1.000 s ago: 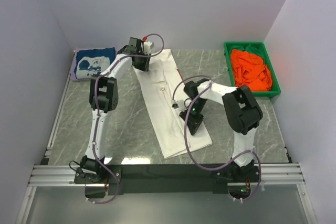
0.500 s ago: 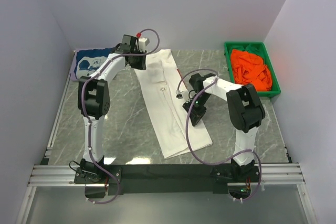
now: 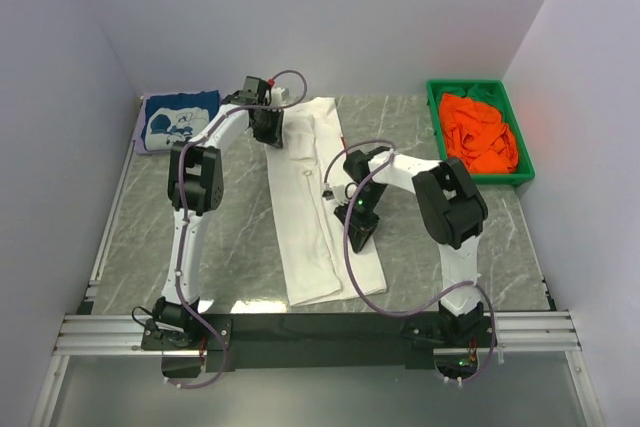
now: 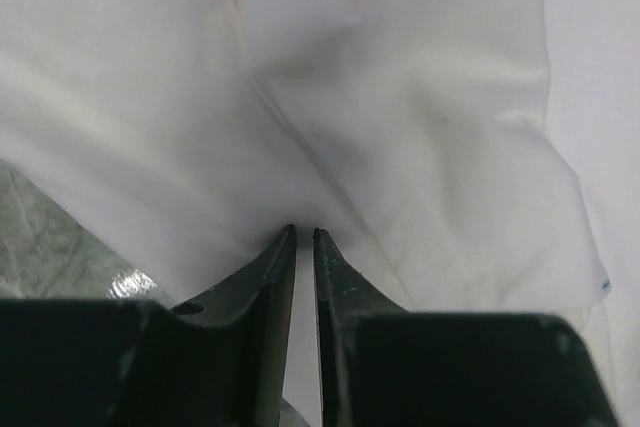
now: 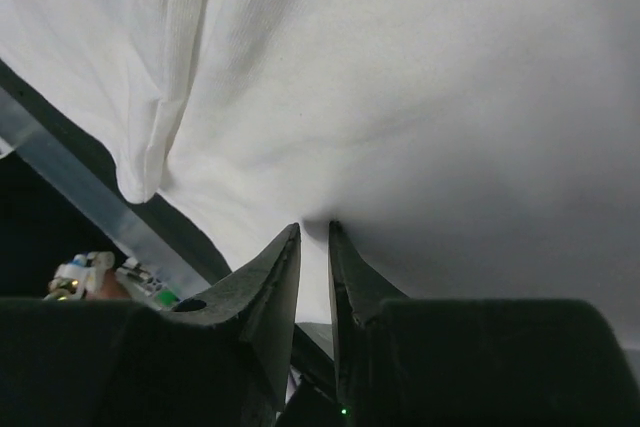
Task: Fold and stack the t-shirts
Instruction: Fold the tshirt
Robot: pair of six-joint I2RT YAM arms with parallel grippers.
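Down the middle of the desk [image 3: 230,237] lies the white t-shirt [image 3: 305,207], folded lengthwise into a narrow strip. Its long axis runs from the far edge toward the near edge, with the near end leaning a little toward the right arm. The near end shows a straight cut edge, which I take for the hem, so the neck probably points away from the arm bases. A sleeve shows, folded over on top near the far end.

The left gripper [image 3: 268,130] sits at the far end of the strip. Its wrist view shows the jaws almost together, with white cloth lying flat under the tips. The right gripper [image 3: 360,232] is on the strip's right edge toward the near end, and its jaws are still slightly open on the same cloth.

Both grippers only press on the cloth with their fingertips, so a pull could let the fabric slide free, likely at one end only. If the arms travel unevenly, the strip would likely skew or twist and the lengthwise fold could fall open.

The navy t-shirt [image 3: 180,119] lies folded at the far left corner. The orange t-shirt [image 3: 478,135] is heaped in the green bin [image 3: 436,122] at far right, well apart from both grippers.
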